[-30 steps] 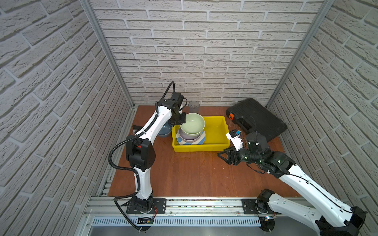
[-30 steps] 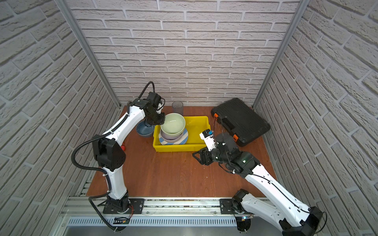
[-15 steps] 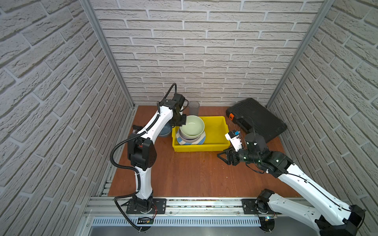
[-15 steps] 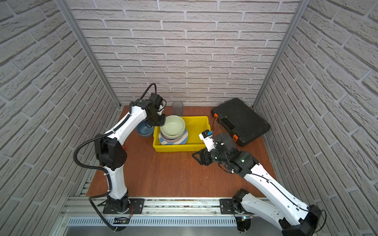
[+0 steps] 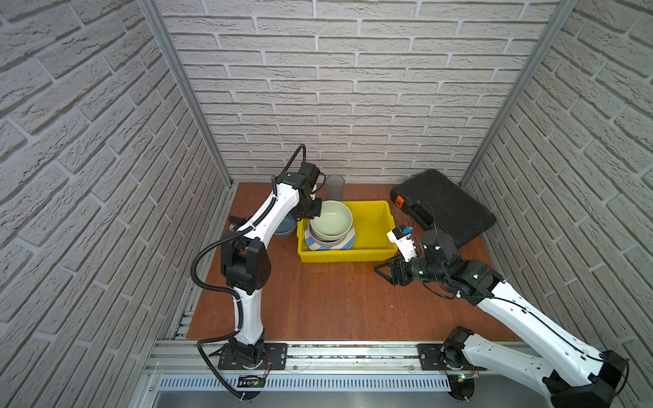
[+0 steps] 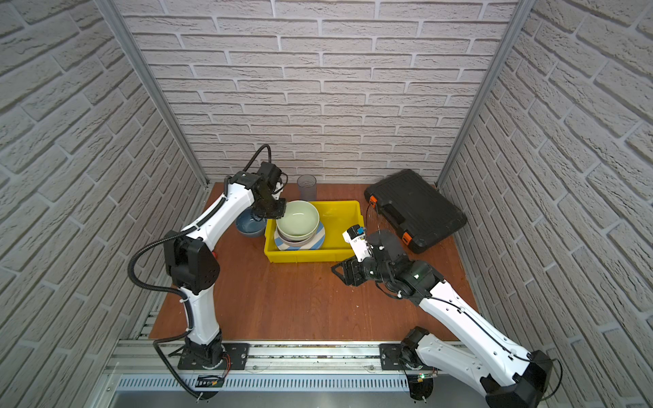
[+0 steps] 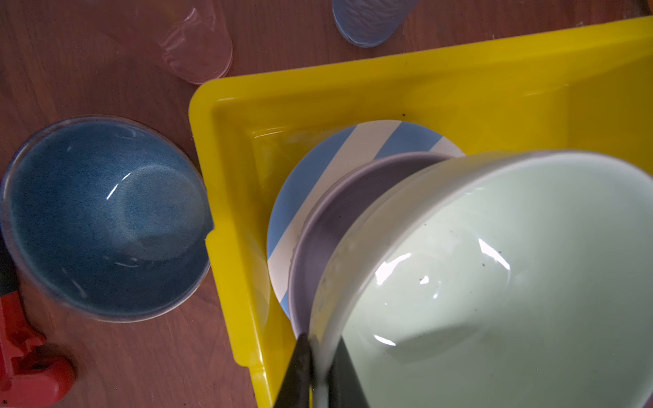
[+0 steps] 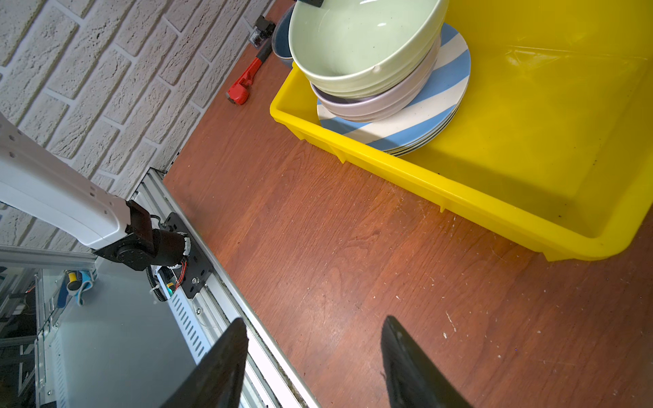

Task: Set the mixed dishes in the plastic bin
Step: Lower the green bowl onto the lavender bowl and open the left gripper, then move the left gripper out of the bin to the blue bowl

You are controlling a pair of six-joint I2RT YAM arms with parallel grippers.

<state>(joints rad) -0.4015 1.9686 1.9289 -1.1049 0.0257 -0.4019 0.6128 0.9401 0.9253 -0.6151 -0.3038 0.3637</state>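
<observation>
- At left end of bin: left fingers pinch green bowl by rim, nested in grey bowl on plate stack; probably saves room.
- Empty right fingers spread, clear over desk.
- Outside: blue bowl, tumblers.

In bin, bowls stacked on plates, lone bowl left of bin, tumbler behind

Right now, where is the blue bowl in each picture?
Top view: blue bowl left of the yellow bin, partly hidden.
Top view: blue bowl, same spot by the bin.
Left wrist: bowl beside the bin's corner.
Right wrist: sliver behind the green bowl.
Shared landmark: yellow bin.
</observation>
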